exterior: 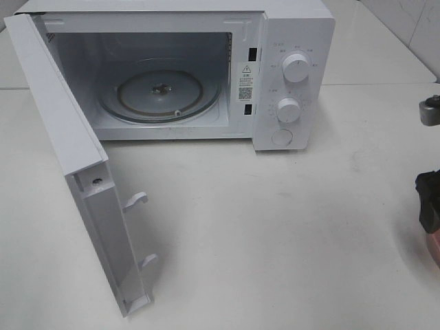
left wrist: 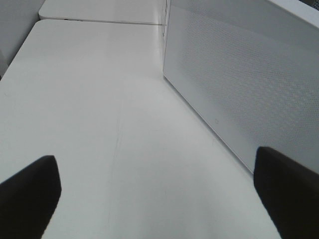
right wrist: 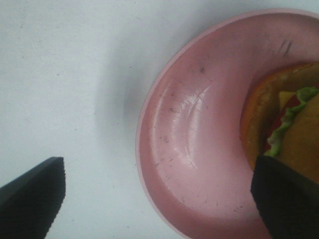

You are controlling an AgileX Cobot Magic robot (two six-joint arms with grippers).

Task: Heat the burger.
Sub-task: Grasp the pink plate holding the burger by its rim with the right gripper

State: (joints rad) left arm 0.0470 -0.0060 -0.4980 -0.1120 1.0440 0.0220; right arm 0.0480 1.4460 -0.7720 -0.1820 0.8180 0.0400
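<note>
White microwave (exterior: 302,27) on white table (exterior: 275,227), door (exterior: 75,158) swung open, glass turntable (exterior: 161,89) inside, burger (right wrist: 294,119) on pink plate (right wrist: 184,149) on table, right gripper (right wrist: 159,196) jaws spread wide over plate, holding nothing, left gripper (left wrist: 158,191) equally wide and empty, over table beside microwave wall

Scuffed glossy pink plastic plate (right wrist: 184,149), matt white tabletop (exterior: 275,240), clear glass turntable (exterior: 130,96), smooth white microwave casing (exterior: 309,27)

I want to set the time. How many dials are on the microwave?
2, both on the microwave's right-hand panel: an upper dial and a lower dial. Below them is a round button, not a dial.
</note>
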